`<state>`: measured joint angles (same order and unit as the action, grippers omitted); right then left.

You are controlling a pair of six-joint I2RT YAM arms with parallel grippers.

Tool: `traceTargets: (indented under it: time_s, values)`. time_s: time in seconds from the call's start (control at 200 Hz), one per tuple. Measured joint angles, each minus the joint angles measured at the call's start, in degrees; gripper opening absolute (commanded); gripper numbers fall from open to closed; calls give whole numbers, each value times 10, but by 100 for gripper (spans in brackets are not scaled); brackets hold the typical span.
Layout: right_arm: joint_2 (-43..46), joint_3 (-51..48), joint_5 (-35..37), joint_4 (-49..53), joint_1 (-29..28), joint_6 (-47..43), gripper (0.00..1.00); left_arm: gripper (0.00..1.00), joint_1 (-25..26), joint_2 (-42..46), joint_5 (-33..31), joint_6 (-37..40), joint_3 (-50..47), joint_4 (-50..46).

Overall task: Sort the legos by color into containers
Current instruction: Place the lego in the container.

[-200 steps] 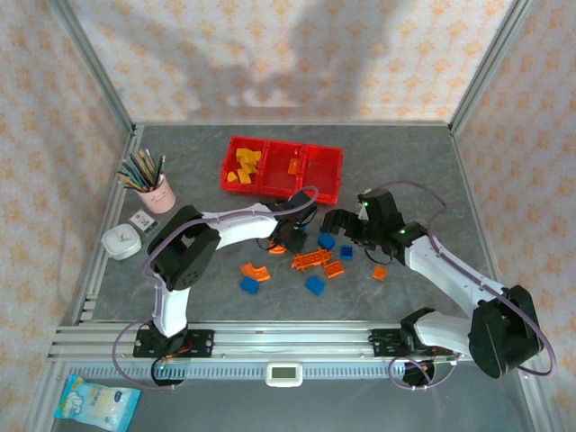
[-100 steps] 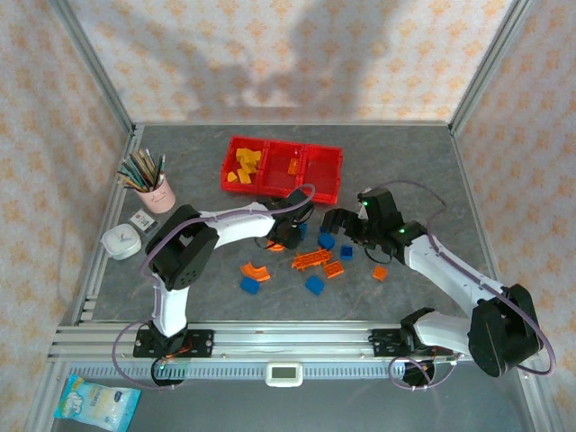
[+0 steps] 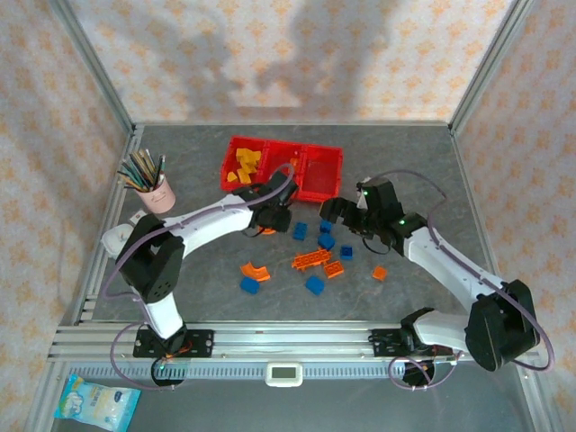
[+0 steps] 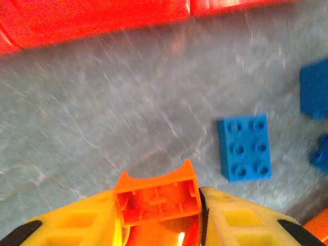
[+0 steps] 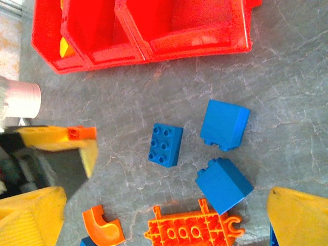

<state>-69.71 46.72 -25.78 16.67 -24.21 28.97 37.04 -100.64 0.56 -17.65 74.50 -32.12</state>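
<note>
- A light-blue packet lies nearest, in front of the rail that carries both arms.
- On the grey bench, the closest loose legos are a blue square brick and a second blue brick.
- Just beyond them lie an orange curved piece, an orange ladder piece and, off to the right, a small orange brick.
- The right fingers are spread wide and hold nothing. They hang over a cluster of blue legos: a six-stud blue brick and two blue blocks lying near each other.
- The left fingers are pinching an orange brick from both sides, its hollow underside turned toward the wrist camera. The brick is held over the bench close in front of the red bins, left of the six-stud blue brick.
- The red bins stand joined in a row at the far middle of the bench. The leftmost one holds yellow bricks; I cannot tell what is in the other two.
- A pink cup of pencils stands at the left, well apart from the bins.
</note>
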Motion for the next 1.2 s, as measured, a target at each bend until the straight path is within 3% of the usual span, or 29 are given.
traceTargets:
  time_s: [0.18, 0.435, 0.656, 0.931, 1.201]
  values:
    - [-28, 25, -2, -9, 22, 0, 100, 39, -47, -50, -19, -14, 156, -14]
    - [-54, 46, 2, -26, 45, 0, 100, 40, -99, -250, -40, -49, 403, -16]
    - [-60, 69, 3, -27, 45, -3, 100, 60, -118, -366, -41, -68, 521, -46]
    - [-60, 74, 2, -23, 45, -10, 100, 62, -119, -334, -14, -67, 512, -57]
    - [-34, 58, -2, 8, 45, -28, 100, 64, -73, -116, 23, -47, 247, -11]
